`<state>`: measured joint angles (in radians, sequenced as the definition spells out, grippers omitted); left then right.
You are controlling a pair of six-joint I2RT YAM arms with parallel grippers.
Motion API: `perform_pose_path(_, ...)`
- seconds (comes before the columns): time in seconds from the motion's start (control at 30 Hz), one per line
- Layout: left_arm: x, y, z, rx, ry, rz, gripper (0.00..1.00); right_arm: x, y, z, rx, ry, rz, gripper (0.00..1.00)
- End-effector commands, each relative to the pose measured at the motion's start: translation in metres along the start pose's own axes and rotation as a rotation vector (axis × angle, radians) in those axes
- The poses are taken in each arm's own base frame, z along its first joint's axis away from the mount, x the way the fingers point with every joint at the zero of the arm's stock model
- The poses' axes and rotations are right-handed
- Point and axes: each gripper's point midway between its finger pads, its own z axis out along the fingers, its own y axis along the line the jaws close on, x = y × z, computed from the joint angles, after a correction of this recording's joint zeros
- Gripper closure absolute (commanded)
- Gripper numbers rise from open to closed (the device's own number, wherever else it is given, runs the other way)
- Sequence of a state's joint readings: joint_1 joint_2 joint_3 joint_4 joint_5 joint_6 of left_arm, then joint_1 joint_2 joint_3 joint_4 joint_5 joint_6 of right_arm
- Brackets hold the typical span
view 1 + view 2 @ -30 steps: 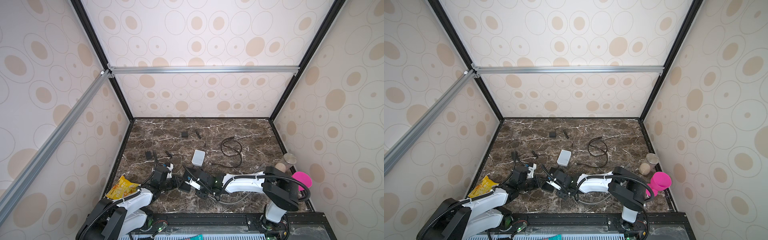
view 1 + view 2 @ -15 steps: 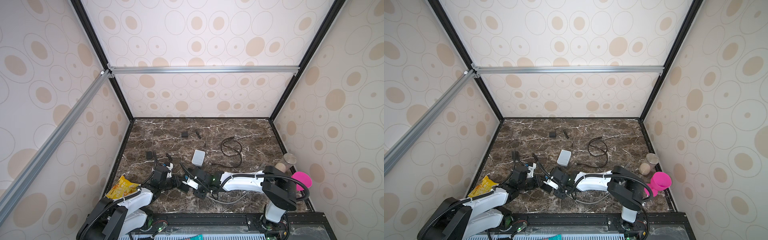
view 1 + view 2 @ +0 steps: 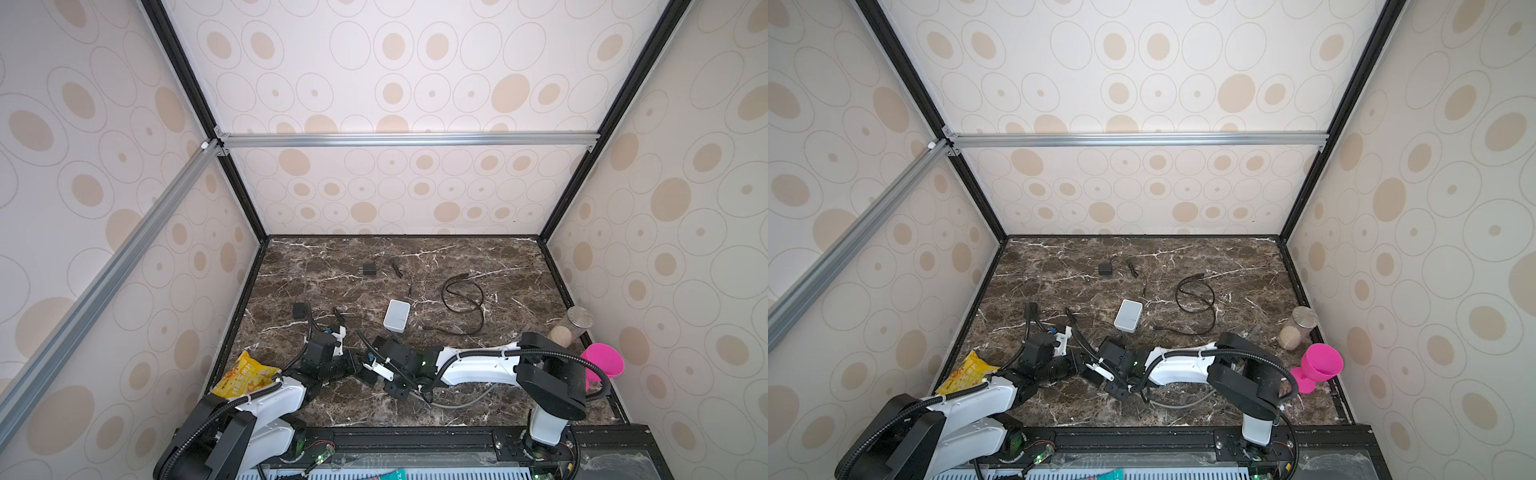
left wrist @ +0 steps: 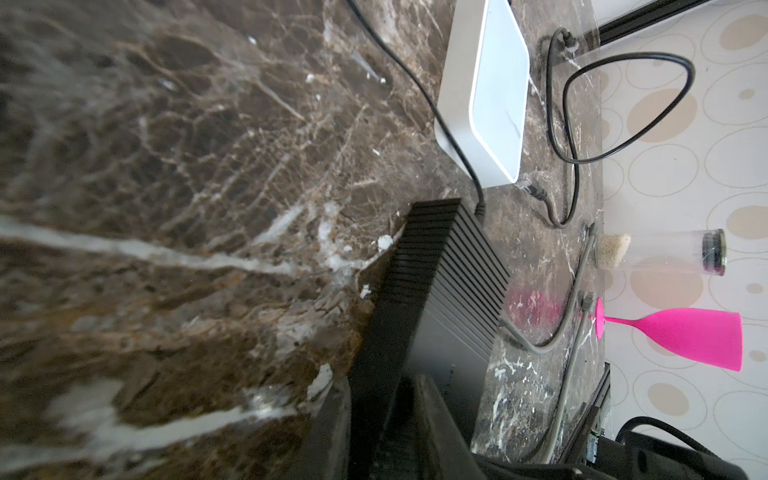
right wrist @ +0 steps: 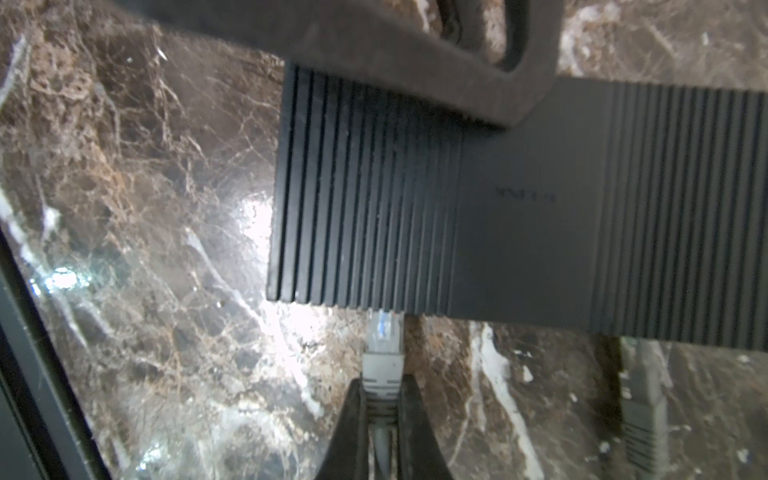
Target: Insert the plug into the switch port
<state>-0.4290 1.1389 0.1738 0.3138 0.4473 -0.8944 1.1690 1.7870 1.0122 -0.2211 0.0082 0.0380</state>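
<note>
You are at the insertion itself. Your right gripper (image 5: 382, 388) pinches the grey plug (image 5: 383, 353) by its boot, jaws pressed together on it. The plug's clear tip touches the long edge of the black switch (image 5: 519, 208), near one corner of the switch. Your left gripper (image 4: 386, 403) looks clamped on one long side of the switch, holding it just above the marble table (image 5: 145, 208). One of its fingers (image 5: 374, 54) lies across the ribbed top of the switch, on the side away from the plug.

By my reading, the switch is secured and the plug is picked up, squared to the switch's port edge and brought into contact. Much of the clear connector shows outside the switch, so it looks unseated. What remains is to push it home and let go.

Only the right wrist view shows the plug meeting the switch. The port is hidden under the switch's top edge, so you cannot tell whether the tip has entered. That view also shows a second grey connector (image 5: 642, 399) lying just beside the switch, farther along the same edge.

The left wrist view shows no plug. It shows the grip on the switch, with a white box (image 4: 490, 95) beyond the switch's far end. In both top views the arms hide switch and plug.
</note>
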Motion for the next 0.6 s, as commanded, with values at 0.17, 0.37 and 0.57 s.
perform_pose_path(0.17, 0.063, 0.023, -0.003, -0.036, 0.215, -0.085, 0.74, -0.109, -0.004, -0.024, 0.026, -0.314, 0.005, 1.0)
perform_pose_path(0.37, 0.068, 0.023, -0.008, -0.022, 0.197, -0.102, 0.74, -0.126, -0.009, -0.027, 0.052, -0.337, 0.002, 1.0)
perform_pose_path(0.57, 0.071, 0.023, -0.008, -0.015, 0.195, -0.105, 0.74, -0.138, -0.008, -0.025, 0.034, -0.35, 0.005, 1.0)
